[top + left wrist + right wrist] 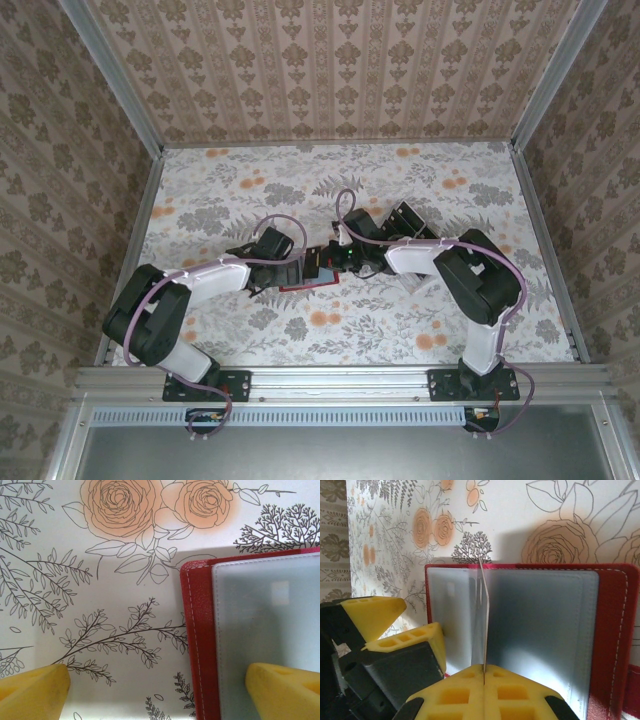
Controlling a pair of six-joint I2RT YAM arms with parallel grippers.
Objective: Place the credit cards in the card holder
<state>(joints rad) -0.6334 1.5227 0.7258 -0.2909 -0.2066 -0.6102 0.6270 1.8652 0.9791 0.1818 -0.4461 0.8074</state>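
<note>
The card holder (pixel 540 625) lies open on the floral table (pixel 100 605), beneath both grippers. The right gripper (pixel 484 672) is pinched together on an upright dark credit card; the left gripper (pixel 157 690), spread wide, straddles the holder's red edge.

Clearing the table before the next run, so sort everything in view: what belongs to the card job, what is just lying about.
Job: red card holder, lying open; dark credit card, pinched by the shut right gripper; left gripper, open astride the holder's edge; more credit cards by the right arm.
Lying about: floral table cover.
</note>
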